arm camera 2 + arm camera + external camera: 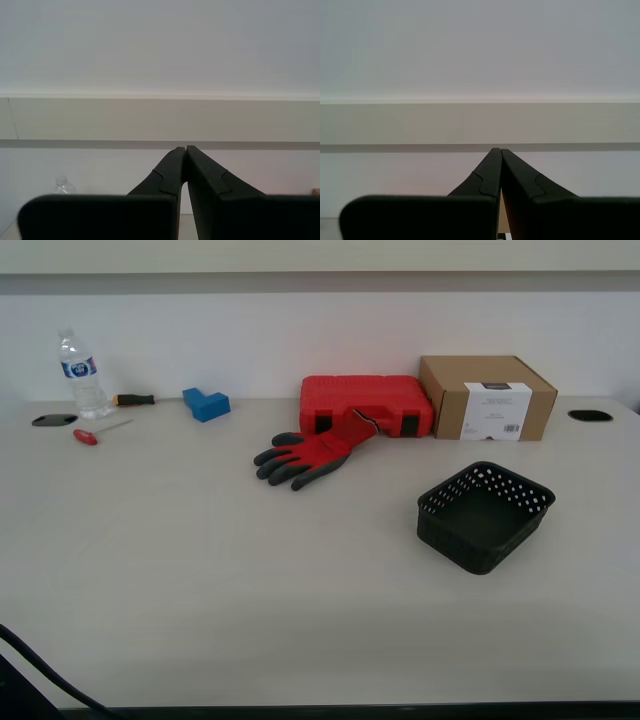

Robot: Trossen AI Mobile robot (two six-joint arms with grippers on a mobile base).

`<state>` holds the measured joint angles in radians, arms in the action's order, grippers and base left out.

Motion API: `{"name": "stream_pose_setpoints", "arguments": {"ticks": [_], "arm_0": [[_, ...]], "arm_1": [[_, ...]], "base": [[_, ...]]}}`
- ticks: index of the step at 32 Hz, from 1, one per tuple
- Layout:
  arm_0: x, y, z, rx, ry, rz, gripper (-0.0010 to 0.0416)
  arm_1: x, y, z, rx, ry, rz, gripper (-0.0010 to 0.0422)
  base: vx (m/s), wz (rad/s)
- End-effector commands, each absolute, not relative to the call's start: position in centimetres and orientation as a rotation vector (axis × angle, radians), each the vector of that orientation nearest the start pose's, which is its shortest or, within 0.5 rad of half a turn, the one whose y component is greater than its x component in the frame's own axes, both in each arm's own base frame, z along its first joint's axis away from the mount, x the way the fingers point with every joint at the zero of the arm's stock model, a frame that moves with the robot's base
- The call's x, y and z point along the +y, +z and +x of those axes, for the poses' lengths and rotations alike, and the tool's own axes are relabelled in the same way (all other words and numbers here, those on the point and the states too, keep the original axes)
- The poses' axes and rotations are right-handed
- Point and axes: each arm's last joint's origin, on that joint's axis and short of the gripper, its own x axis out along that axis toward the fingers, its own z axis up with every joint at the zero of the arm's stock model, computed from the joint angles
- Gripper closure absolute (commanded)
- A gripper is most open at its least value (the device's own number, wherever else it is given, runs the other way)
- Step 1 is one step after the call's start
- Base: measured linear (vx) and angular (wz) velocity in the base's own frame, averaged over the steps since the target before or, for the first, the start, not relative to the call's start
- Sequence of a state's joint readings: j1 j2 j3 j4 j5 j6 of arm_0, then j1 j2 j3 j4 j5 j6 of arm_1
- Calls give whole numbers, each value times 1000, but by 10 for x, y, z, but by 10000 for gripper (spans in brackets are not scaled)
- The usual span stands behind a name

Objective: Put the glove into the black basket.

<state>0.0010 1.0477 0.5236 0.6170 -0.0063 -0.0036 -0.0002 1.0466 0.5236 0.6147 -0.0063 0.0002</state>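
The red glove (305,455) with dark grey fingers lies flat on the table, its cuff resting against the red plastic case (365,405). The black basket (485,515) stands empty toward the exterior view's right, nearer than the glove. Neither arm shows in the exterior view. My first gripper (496,150) is shut and empty, pointing at the wall. My second gripper (185,148) is shut and empty, also facing the wall; the top of a water bottle (62,185) shows low in its view.
A brown cardboard box (487,397) stands beside the red case. A water bottle (80,375), a blue block (206,403) and two screwdrivers (95,433) lie at the back on the exterior view's left. Two cable holes (54,420) pierce the table. A black cable (40,670) crosses the near corner.
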Motion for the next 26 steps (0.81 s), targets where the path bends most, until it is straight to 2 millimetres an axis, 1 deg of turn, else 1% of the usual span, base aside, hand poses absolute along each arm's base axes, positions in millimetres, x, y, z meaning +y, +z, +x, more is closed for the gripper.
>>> {"name": "stream_pose_setpoints", "arguments": {"ticks": [1, 26], "arm_0": [[0, 271, 227, -96, 7, -3, 405], [0, 271, 227, -96, 7, -3, 405]], "arm_1": [[0, 271, 226, -95, 7, 0, 412], [0, 271, 226, -95, 7, 0, 412]], "base": [[0, 0], [0, 0]]}}
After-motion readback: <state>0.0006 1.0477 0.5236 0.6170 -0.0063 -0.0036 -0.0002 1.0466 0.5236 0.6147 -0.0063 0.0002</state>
